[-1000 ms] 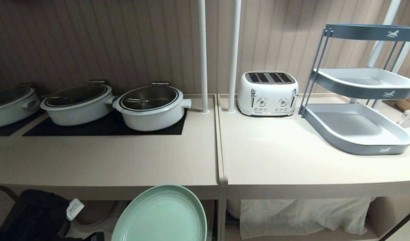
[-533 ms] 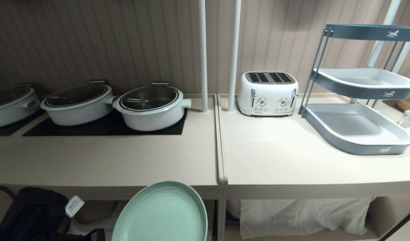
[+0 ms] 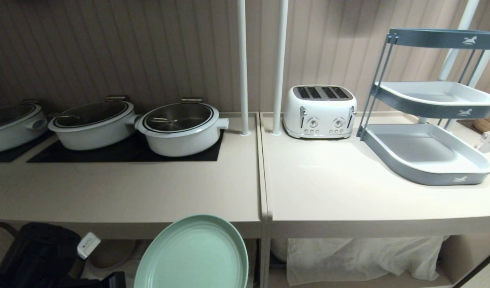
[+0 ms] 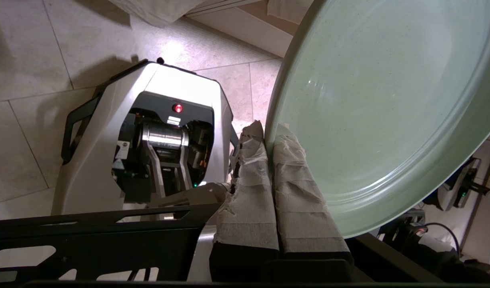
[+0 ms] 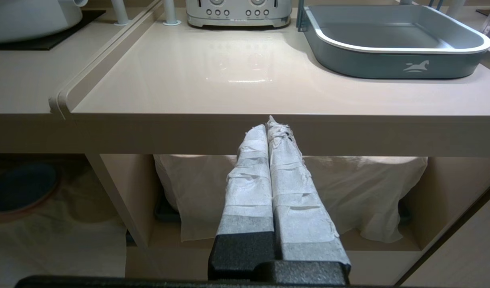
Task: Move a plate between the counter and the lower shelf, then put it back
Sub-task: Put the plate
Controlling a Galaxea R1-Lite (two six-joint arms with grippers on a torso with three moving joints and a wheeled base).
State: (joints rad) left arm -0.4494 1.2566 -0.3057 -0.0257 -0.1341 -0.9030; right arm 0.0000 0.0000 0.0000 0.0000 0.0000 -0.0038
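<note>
From the head, the plate (image 3: 195, 254) shows as a pale mint-green round with a low raised rim, tilted up in front of the desk (image 3: 125, 196) edge, before the lower shelf (image 3: 117, 256); the grip itself is hidden there. The left wrist view shows it: the left claw (image 4: 269, 134) is clamped on the plate's rim, one wrapped finger on each face, above the tiled floor (image 4: 25, 48). The right claw (image 5: 273, 124), fingers pressed together and empty, points at the neighbouring paler top (image 5: 237, 72).
</note>
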